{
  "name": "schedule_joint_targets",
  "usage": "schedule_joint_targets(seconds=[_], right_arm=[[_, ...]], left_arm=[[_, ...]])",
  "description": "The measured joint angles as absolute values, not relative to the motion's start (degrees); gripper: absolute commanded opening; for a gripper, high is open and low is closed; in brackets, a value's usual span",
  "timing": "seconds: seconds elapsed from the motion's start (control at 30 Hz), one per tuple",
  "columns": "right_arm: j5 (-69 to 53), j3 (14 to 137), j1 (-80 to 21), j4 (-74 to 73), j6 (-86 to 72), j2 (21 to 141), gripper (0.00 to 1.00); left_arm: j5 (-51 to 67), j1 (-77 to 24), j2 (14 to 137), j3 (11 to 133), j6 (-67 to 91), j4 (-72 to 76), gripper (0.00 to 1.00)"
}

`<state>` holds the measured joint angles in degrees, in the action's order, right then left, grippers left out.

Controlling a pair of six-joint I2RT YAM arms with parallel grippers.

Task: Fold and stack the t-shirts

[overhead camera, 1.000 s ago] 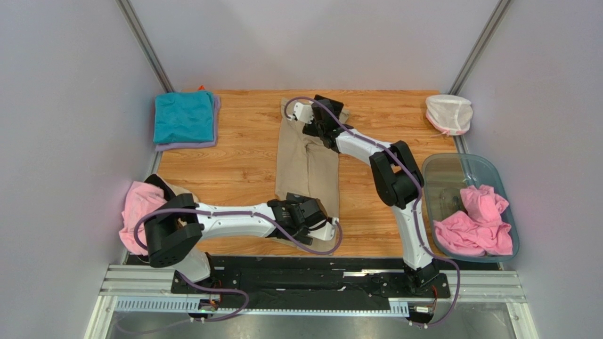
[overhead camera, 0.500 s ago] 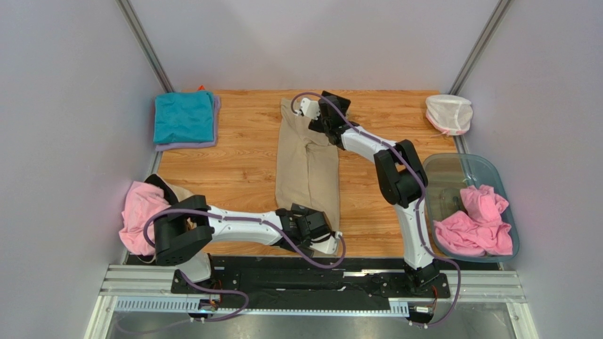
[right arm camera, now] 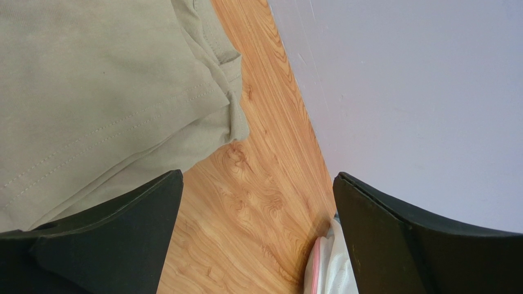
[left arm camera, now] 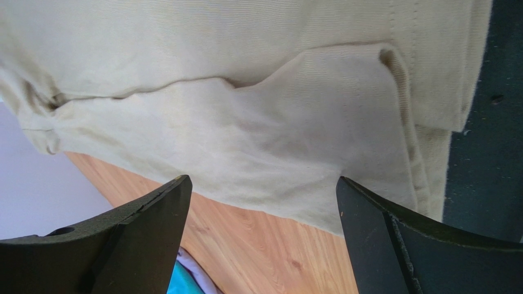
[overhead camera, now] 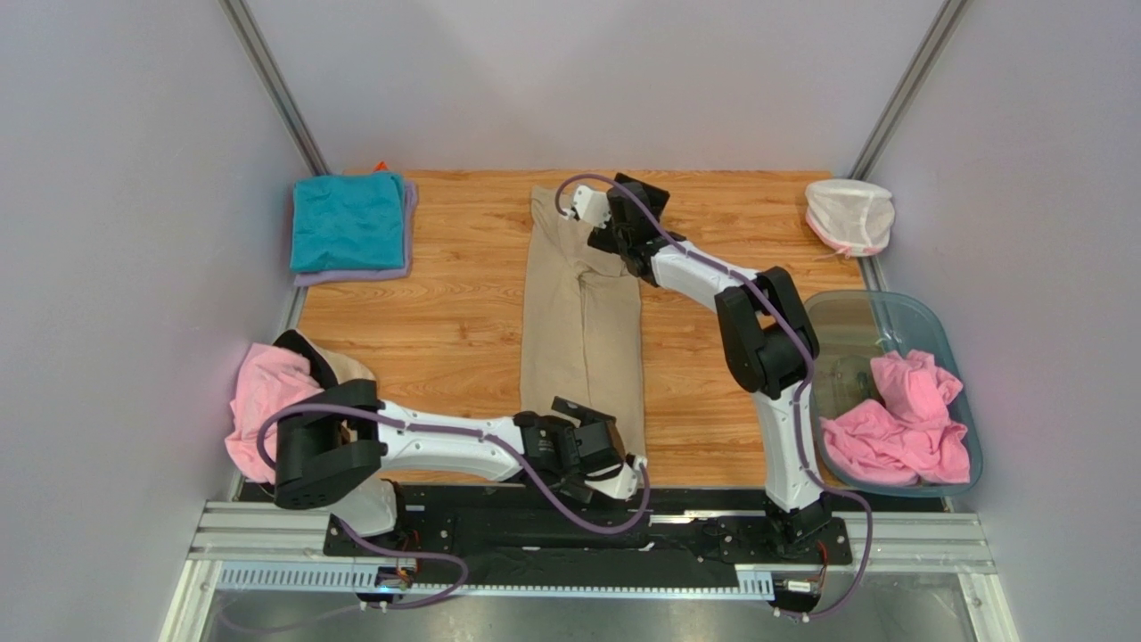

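We saw the tan t-shirt [overhead camera: 583, 328] lying flat down the middle of the wooden table [overhead camera: 455, 321]. It was folded into a long narrow strip that ran from the far edge to the near edge.

The left gripper [overhead camera: 619, 466] hung over the left side of the strip's near end with its jaws spread wide and nothing between them. Its wrist camera looked down on the stitched hem [left arm camera: 405, 122] and a folded-over flap of the cloth, with one dark finger on either side.

The right gripper [overhead camera: 579, 207] sat over the far end of the strip, likewise wide apart and holding nothing. Its wrist camera showed the shirt's far corner, bare wood and the grey wall [right arm camera: 417, 92]. We could not tell whether either gripper touched the cloth.

In the far left corner a teal t-shirt [overhead camera: 348, 221] lay neatly folded on top of a lilac t-shirt [overhead camera: 351, 277], well apart from the tan one. A pink t-shirt [overhead camera: 261, 395] was bunched at the near left edge, just beside the left arm's elbow.

More pink cloth [overhead camera: 900, 428] lay crumpled in the clear tub [overhead camera: 857, 310] to the right of the table. A white net pouch [overhead camera: 851, 214] sat in the far right corner.
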<state>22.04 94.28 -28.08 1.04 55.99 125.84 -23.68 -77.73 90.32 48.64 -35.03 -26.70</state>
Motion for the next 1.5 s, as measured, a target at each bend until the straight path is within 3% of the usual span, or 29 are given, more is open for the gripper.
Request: schedule_joint_targets(seconds=[0.37, 0.67, 1.03, 1.5], right_arm=[[22.2, 88.6, -27.6, -3.7, 48.4, 115.8, 1.0], [21.3, 86.5, -26.6, -8.2, 40.5, 109.6, 1.0], [13.2, 105.1, -26.7, -17.1, 33.7, 125.4, 1.0], [8.7, 110.3, -28.1, -20.3, 32.6, 135.8, 1.0]], left_arm=[[-32.3, -77.5, 71.7, 40.7, -40.7, -13.3, 0.99], [-32.2, -63.2, 61.0, 36.4, -45.6, -4.9, 0.99], [-31.3, -52.9, 59.9, 36.4, -48.8, 3.4, 0.99], [-28.5, -45.6, 64.4, 36.4, -49.0, 7.3, 0.99]])
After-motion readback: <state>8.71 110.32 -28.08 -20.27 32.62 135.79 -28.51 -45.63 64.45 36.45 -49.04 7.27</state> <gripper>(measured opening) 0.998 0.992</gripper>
